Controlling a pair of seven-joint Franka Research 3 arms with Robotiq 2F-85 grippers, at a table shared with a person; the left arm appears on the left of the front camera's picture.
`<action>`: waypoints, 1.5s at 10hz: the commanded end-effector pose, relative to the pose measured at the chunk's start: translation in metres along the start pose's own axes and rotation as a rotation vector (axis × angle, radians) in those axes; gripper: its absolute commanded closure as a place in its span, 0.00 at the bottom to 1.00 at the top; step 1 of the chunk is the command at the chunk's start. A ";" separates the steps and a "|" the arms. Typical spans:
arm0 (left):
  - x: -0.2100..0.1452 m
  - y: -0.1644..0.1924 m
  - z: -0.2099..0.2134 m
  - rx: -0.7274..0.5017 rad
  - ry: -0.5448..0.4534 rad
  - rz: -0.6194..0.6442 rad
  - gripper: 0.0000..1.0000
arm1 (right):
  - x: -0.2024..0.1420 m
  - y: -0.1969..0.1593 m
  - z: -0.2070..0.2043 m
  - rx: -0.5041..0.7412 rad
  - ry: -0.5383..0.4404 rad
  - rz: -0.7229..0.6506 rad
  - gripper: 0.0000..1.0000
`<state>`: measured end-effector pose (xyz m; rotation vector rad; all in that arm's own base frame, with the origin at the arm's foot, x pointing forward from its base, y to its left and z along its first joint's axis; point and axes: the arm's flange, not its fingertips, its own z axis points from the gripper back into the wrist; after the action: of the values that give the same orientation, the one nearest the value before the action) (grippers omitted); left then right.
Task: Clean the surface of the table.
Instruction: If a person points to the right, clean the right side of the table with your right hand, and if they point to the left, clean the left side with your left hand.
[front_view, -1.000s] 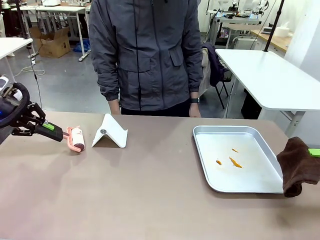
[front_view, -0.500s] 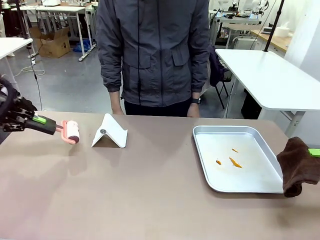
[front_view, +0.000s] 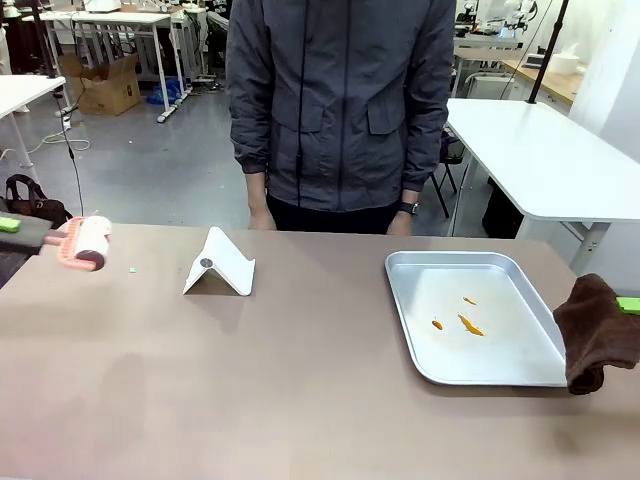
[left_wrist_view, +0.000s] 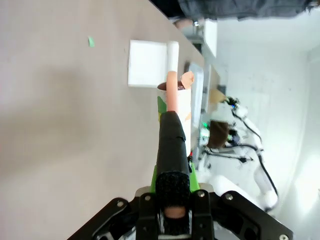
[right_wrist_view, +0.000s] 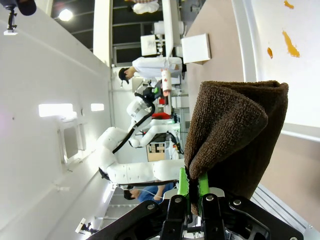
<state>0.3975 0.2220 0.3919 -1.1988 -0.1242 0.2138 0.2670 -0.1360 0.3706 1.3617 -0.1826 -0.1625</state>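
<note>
The brownish table (front_view: 300, 380) spreads across the front view. At its far left edge my left gripper (front_view: 10, 230) is shut on the black handle of a pink lint roller (front_view: 85, 243), held above the table. In the left wrist view the handle (left_wrist_view: 172, 145) sits between the closed jaws of the left gripper (left_wrist_view: 172, 190), and the roller head (left_wrist_view: 175, 95) points across the table (left_wrist_view: 60, 125). At the right edge my right gripper (front_view: 628, 304) is shut on a dark brown cloth (front_view: 598, 330) that hangs beside the tray. The cloth (right_wrist_view: 235, 135) droops over the right gripper (right_wrist_view: 195, 187) in the right wrist view.
A silver metal tray (front_view: 412, 345) with a few orange scraps (front_view: 468, 323) lies at the right. A white folded stand (front_view: 220, 265) sits left of centre, with a tiny green scrap (front_view: 132, 269) near it. A person in a dark jacket (front_view: 340, 100) stands at the far side.
My left gripper has lifted the lint roller off the table and drawn it back to the left edge. A small green scrap now shows there. The person has stepped to the right.
</note>
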 end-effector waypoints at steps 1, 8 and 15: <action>-0.017 0.010 0.040 -0.068 0.083 -0.009 0.78 | -0.002 0.002 0.001 0.007 0.010 0.009 1.00; -0.042 0.018 0.061 -0.115 0.066 0.014 0.78 | -0.002 0.002 0.001 0.007 0.010 0.009 1.00; 0.013 0.007 0.033 0.105 -0.180 0.050 0.78 | -0.002 0.002 0.001 0.007 0.010 0.009 1.00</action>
<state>0.3948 0.2753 0.3918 -1.0982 -0.2531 0.3322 0.2670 -0.1361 0.3707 1.3617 -0.1829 -0.1626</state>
